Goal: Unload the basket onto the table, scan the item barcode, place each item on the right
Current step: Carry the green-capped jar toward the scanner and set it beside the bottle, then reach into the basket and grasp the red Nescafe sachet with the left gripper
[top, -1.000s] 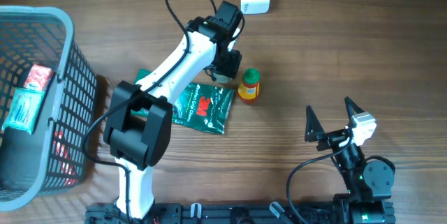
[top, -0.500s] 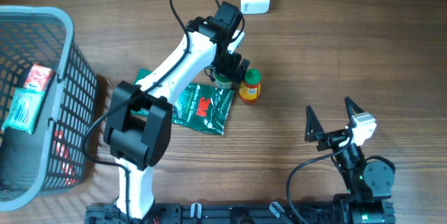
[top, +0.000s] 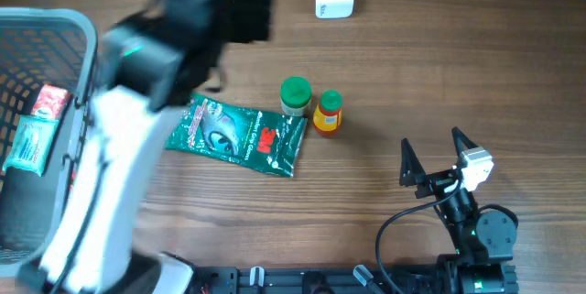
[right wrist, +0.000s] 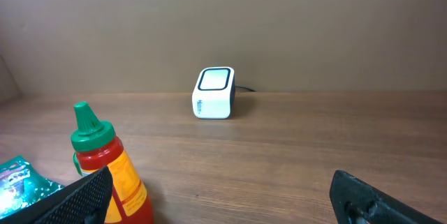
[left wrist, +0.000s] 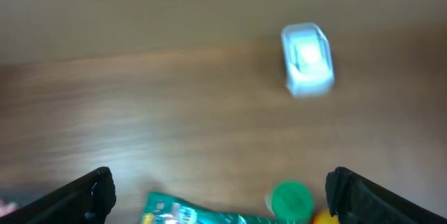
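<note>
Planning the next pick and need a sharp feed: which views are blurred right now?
Overhead: the white left arm is motion-smeared, the green foil pouch sharp. Left wrist: wholly blurred, even the white box scanner. Right wrist: crisp, red green-capped squeeze bottle in focus.

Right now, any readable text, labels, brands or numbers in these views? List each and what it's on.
Nothing is legible.
green packet: white print and a red patch, too small to read.
sauce bottle: orange label, no print can be made out.
scanner: faint mark on its front, too small to read.
packets in the basket: print too small to read.
</note>
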You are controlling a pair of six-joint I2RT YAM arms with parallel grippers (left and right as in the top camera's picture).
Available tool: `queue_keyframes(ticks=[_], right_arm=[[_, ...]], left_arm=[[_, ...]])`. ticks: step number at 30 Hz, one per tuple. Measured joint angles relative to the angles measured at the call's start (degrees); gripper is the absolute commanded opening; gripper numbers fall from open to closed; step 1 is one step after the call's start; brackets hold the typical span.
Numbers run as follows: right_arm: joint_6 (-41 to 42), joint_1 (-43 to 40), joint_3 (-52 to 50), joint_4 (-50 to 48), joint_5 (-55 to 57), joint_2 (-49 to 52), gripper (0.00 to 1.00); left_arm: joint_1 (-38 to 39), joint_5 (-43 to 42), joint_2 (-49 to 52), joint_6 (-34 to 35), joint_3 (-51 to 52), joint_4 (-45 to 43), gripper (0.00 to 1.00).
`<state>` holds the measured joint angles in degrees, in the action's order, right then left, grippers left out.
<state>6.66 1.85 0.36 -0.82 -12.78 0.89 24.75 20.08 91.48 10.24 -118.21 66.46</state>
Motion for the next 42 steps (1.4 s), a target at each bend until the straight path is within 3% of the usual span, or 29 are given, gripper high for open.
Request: queue_keyframes(ticks=[4,15,22,25,30,42], right_arm=[[0.0,0.0,0.0,0.02,0.02,0.0,1.0],[0.0,0.0,0.0,0.0,0.0,0.0,1.0],[0.0,0.0,0.0,0.0,0.0,0.0,1.0],[0.0,0.0,0.0,0.0,0.02,0.0,1.0],[0.0,0.0,0.0,0.0,0.0,0.0,1.0],[0.0,0.0,0.0,0.02,0.0,0.0,1.0]], left_arm=[[-10.62,3.93,-6.29,12.72,-0.04,2.89,1.0],[-46.8,5.44,-8.35,58.4,0.61,29.33,1.0],[-60.02,5.27,-8.46,69.2,8.28,29.75,1.0],[-64.19,3.78,-8.5,75.32,15.45,27.96,1.0],[-69.55,-2.49,-8.46,81.68,29.44,16.31,1.0],[-71.87,-11.61,-8.48,92.61,56.65,-11.96,1.0]])
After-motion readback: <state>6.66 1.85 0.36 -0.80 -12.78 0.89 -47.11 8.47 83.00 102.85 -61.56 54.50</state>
